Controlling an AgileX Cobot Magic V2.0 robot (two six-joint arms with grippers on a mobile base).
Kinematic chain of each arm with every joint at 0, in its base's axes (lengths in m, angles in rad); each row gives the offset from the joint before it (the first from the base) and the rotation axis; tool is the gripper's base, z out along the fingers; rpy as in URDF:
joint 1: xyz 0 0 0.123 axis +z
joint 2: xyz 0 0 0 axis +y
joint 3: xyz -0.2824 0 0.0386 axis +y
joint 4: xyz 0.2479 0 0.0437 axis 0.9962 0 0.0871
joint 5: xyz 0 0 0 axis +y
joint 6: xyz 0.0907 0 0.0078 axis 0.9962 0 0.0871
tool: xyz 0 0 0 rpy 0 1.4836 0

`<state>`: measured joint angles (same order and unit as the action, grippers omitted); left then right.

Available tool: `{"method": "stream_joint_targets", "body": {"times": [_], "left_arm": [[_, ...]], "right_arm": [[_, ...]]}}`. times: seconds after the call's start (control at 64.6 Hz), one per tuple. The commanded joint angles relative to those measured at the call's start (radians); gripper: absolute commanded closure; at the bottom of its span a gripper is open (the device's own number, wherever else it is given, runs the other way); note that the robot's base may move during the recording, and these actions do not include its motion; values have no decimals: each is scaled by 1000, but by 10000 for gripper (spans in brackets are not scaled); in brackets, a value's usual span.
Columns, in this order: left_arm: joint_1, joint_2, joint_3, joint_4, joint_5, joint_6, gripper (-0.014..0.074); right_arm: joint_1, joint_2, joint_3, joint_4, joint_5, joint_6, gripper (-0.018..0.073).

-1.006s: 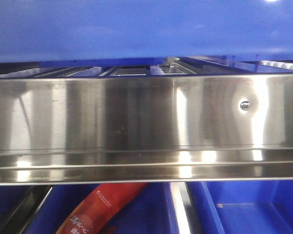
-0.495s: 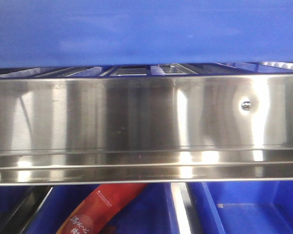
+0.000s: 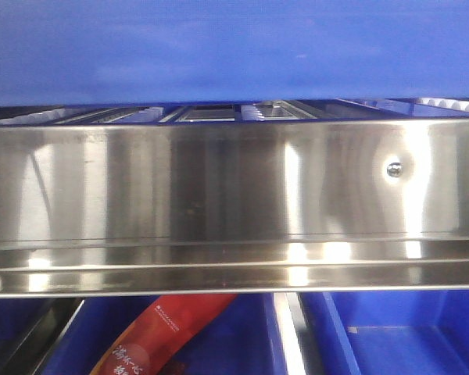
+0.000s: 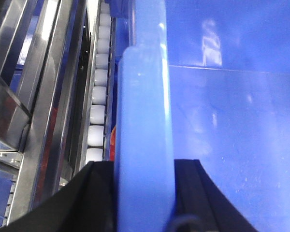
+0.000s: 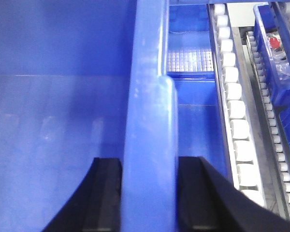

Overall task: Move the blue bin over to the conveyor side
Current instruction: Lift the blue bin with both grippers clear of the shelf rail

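Bin: blue bin is seen across the top of the front view, just above the steel shelf rail.
Left gripper: closed down on the bin's wall, one black finger pressed on each face; white rollers are seen just outside.
Right gripper: clamped likewise on a bin wall.
Below rail: smaller blue bins, red packet.

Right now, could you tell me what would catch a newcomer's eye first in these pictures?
The blue bin fills the top of the front view, above a shiny steel rail spanning the frame. In each wrist view its wall runs up the middle, with the left gripper and the right gripper clamped across it. Rows of white rollers run alongside it.
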<state>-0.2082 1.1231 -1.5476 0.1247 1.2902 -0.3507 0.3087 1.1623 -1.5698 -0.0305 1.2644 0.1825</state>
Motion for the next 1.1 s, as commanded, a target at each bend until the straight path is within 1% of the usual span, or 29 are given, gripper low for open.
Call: {"method": "stream_joint_targets", "body": {"times": [0.0, 1.084], "left_arm": [[-7, -21, -10, 1, -88, -2, 615], [-7, -21, -10, 1, -88, -2, 615]], "right_arm": [[1, -23, -11, -9, -94, -6, 647], [1, -21, -11, -9, -94, -6, 647]]}}
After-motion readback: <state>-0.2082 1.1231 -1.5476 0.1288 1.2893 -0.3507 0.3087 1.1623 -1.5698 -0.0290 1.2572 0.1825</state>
